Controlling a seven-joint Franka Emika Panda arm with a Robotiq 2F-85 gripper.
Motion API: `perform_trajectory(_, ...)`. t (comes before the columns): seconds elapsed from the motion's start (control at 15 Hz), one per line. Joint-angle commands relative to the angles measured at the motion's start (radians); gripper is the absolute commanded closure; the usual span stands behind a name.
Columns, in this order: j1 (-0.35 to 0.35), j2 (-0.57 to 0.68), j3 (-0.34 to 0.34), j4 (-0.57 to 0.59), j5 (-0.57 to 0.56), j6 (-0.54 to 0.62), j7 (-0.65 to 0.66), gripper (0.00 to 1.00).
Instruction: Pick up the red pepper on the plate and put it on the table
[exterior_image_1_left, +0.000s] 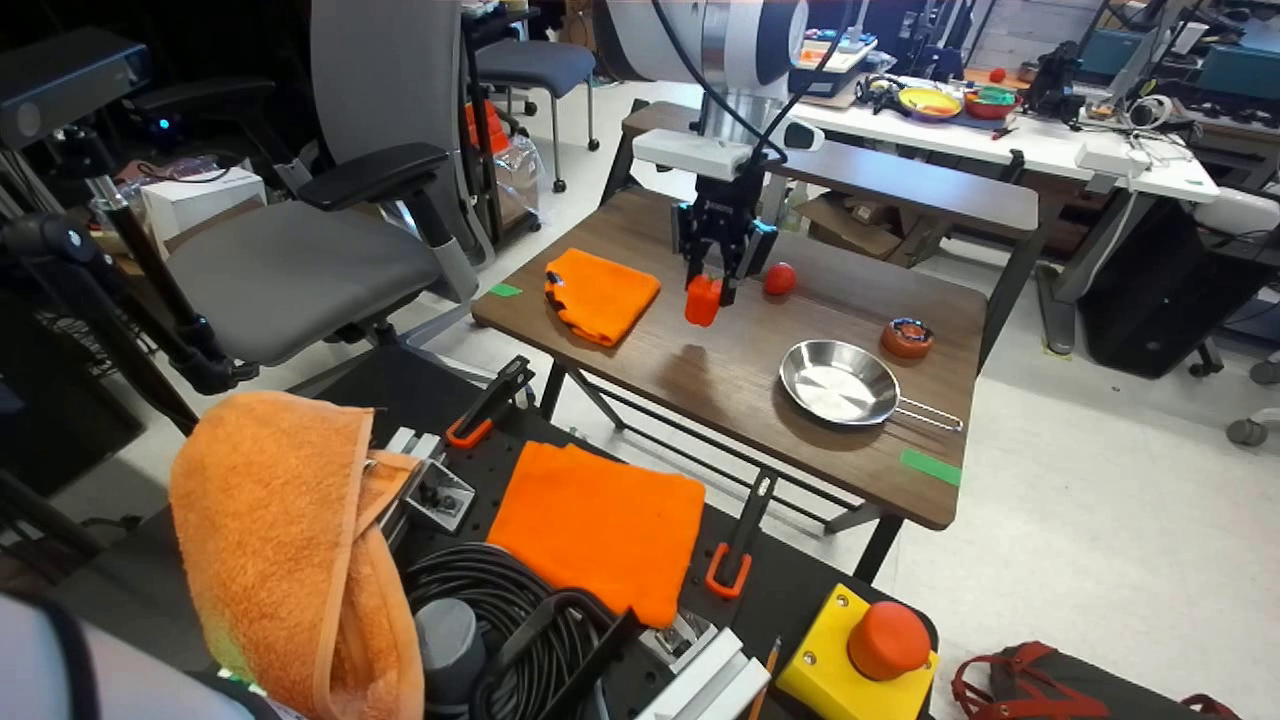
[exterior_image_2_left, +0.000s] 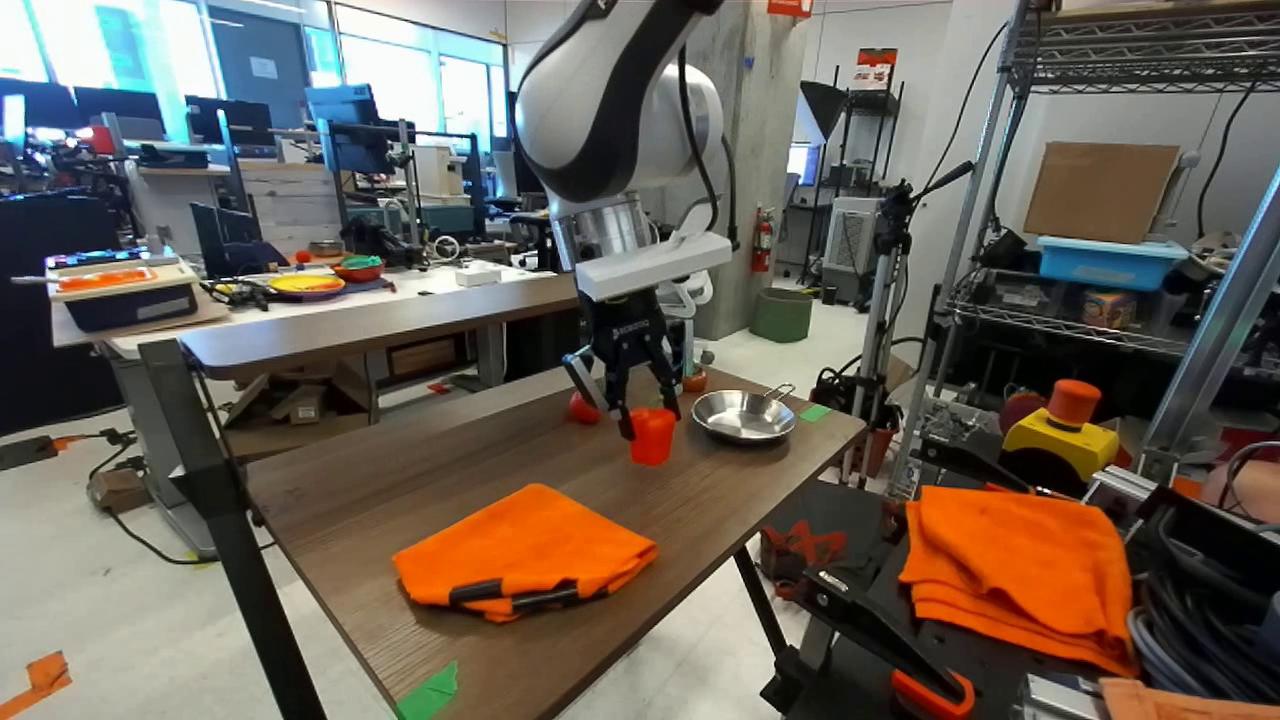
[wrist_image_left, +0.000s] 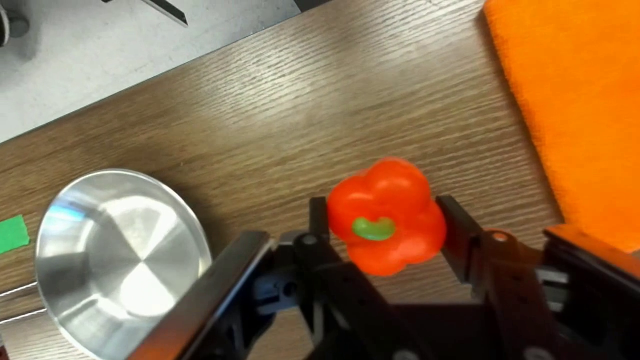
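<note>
The glossy red pepper (exterior_image_1_left: 702, 304) with a green stem is held between the fingers of my gripper (exterior_image_1_left: 711, 283). The gripper points down and holds it a little above the brown table (exterior_image_1_left: 750, 368). In the wrist view both fingers of the gripper (wrist_image_left: 382, 215) touch the sides of the pepper (wrist_image_left: 397, 192), stem toward the camera. The pepper also shows in an exterior view (exterior_image_2_left: 652, 438). The silver plate (exterior_image_1_left: 838, 382), a pan-like dish with a wire handle, sits on the table apart from the gripper and holds nothing. It also shows in the wrist view (wrist_image_left: 125, 250).
A folded orange cloth (exterior_image_1_left: 605, 297) lies on the table on the side away from the plate. A round red item (exterior_image_1_left: 780, 279) sits behind the gripper. A small dark-red bowl (exterior_image_1_left: 907, 341) stands near the plate. A raised shelf (exterior_image_1_left: 900, 178) runs along the table's back.
</note>
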Motion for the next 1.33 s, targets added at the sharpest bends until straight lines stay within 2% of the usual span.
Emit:
perform_trajectory(0.0, 0.034, 0.060, -0.023, 0.050, -0.018, 0.001, 0.054, 0.70)
perform_trajectory(0.2, 0.050, 0.089, -0.033, 0.066, -0.029, 0.004, 0.077, 0.70)
perform_trajectory(0.27, 0.055, 0.091, -0.036, 0.070, -0.032, -0.005, 0.083, 0.20)
perform_trajectory(0.33, 0.059, 0.093, -0.038, 0.070, -0.034, -0.003, 0.088, 0.19)
perform_trajectory(0.53, 0.068, 0.062, -0.042, 0.045, -0.038, -0.030, 0.098, 0.02)
perform_trajectory(0.73, 0.066, -0.035, -0.040, -0.032, -0.040, -0.043, 0.080, 0.00)
perform_trajectory(0.93, 0.003, -0.190, 0.004, -0.136, 0.032, -0.064, 0.004, 0.00)
perform_trajectory(1.0, 0.040, -0.056, -0.020, -0.027, -0.013, -0.046, 0.054, 0.00)
perform_trajectory(1.13, 0.017, -0.143, -0.009, -0.079, 0.008, -0.066, 0.031, 0.00)
perform_trajectory(1.27, 0.007, -0.180, -0.005, -0.110, 0.012, -0.068, 0.023, 0.00)
